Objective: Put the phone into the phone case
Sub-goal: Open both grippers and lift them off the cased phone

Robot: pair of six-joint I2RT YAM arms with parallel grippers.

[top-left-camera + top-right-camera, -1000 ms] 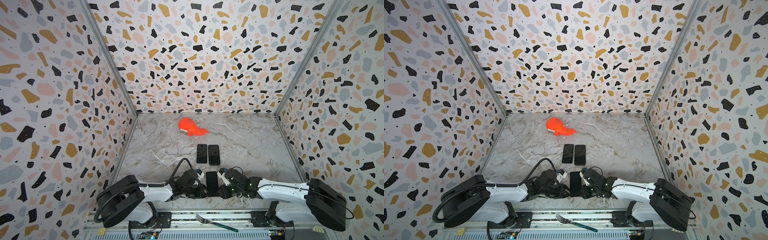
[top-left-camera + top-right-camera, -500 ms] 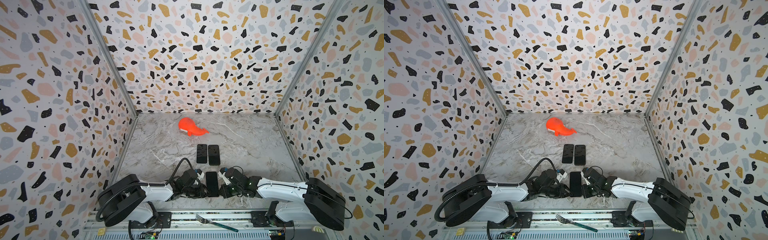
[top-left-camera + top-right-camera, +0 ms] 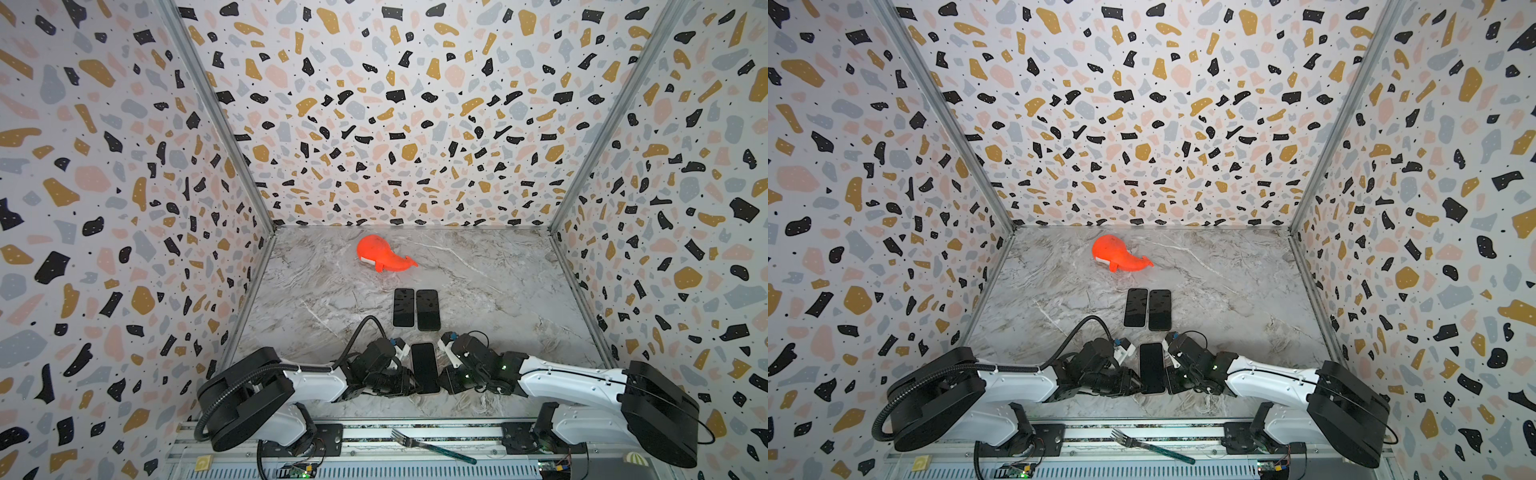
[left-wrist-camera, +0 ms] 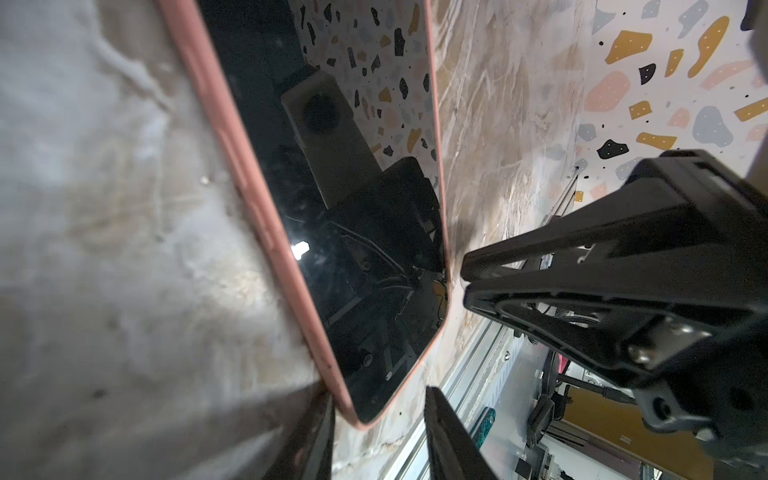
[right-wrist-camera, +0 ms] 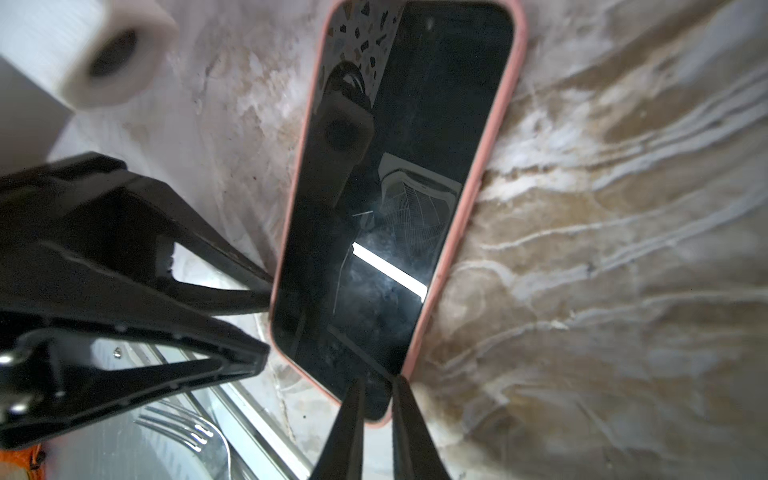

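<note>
Take stiff, slick black glass phone (image 3: 424, 368) by soft pink case (image 4: 266, 228) edges, with left tool (image 4: 378, 392) spread, right tool (image 5: 378, 380) nearly together, pinch unclear.

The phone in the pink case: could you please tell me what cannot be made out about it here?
Right wrist view: one corner of the phone and pink case, hidden behind the fingers of the right gripper; pinch or touch unclear.
Left wrist view: one end, cut off by the frame edge.
Both top views: whether the phone is fully seated, too small.
</note>
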